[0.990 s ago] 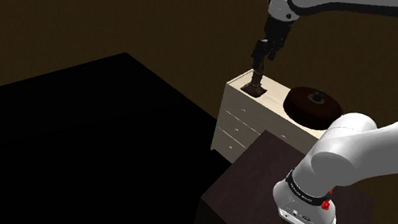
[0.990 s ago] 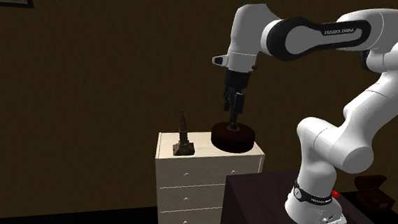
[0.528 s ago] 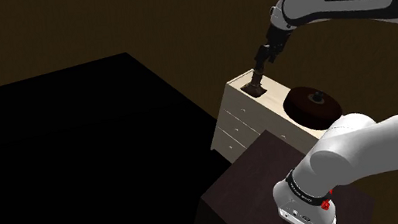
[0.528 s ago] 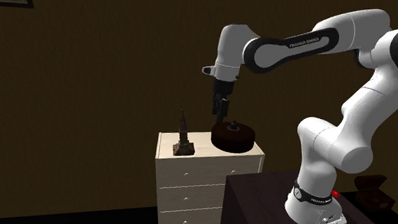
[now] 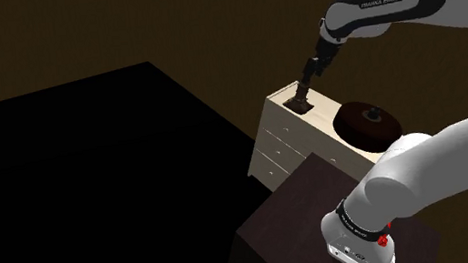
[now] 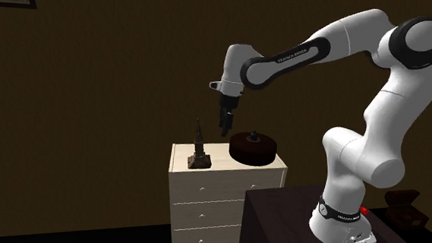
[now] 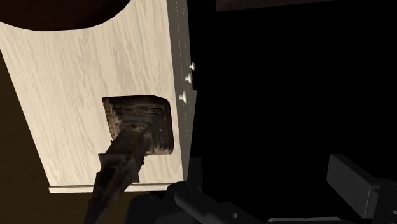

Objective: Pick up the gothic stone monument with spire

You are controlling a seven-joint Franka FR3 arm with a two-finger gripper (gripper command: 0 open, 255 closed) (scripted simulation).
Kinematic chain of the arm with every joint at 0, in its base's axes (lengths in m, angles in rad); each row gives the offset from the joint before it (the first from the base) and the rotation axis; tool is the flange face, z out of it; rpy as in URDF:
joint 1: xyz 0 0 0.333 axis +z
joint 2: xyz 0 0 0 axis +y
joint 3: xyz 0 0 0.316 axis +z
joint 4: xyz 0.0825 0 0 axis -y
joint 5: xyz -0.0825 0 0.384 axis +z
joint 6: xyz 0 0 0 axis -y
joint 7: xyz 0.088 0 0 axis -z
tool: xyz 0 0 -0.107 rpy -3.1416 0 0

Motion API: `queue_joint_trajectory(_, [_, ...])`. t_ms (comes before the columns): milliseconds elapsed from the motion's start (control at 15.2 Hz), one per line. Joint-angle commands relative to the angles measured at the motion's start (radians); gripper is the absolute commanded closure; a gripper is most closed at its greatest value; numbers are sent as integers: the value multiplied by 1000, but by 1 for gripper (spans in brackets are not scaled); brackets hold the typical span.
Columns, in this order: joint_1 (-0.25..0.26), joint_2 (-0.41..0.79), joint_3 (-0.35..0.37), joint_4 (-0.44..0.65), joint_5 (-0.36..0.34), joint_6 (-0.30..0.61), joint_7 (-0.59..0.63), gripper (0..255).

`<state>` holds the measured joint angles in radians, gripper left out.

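The monument (image 6: 199,148) stands upright on the pale wooden top of a chest of drawers (image 6: 203,192), its dark square base near the front corner and its thin spire rising straight up. Over the last second the arm (image 6: 302,49) has swung the fingers (image 6: 225,123) away from their place above the dark round lidded dish (image 6: 252,148). It has carried them across the top toward the spire. In the second exterior view they now hang between the dish and the monument, close beside the spire and about level with its upper part, touching neither. That suggests the approach is well along but the grasp has not begun: the hand likely needs to shift a little further sideways before it can close.

In the wrist view the fingers (image 7: 356,184) stand wide apart and hold nothing. The monument's base (image 7: 140,124) lies ahead of them on the wood grain. Its spire leans toward the camera, outside the gap, beyond the nearer finger and not between the two. A spire this slim could tip if one finger brushes it first.
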<state>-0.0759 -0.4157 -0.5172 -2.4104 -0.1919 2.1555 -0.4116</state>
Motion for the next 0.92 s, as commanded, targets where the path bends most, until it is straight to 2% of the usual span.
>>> queue_joint_trajectory(0, [14,75,-56,43,34,40,-68,0])
queue_joint_trajectory(264, [47,235,-161,123,151,114,-220,0])
queue_joint_trajectory(528, [57,427,-238,228,347,151,-415,0])
queue_joint_trajectory(660, [33,530,-248,292,461,149,-517,0])
queue_joint_trajectory(792, [-15,631,-233,362,565,138,-606,0])
queue_joint_trajectory(858, [-36,661,-223,387,594,132,-631,0])
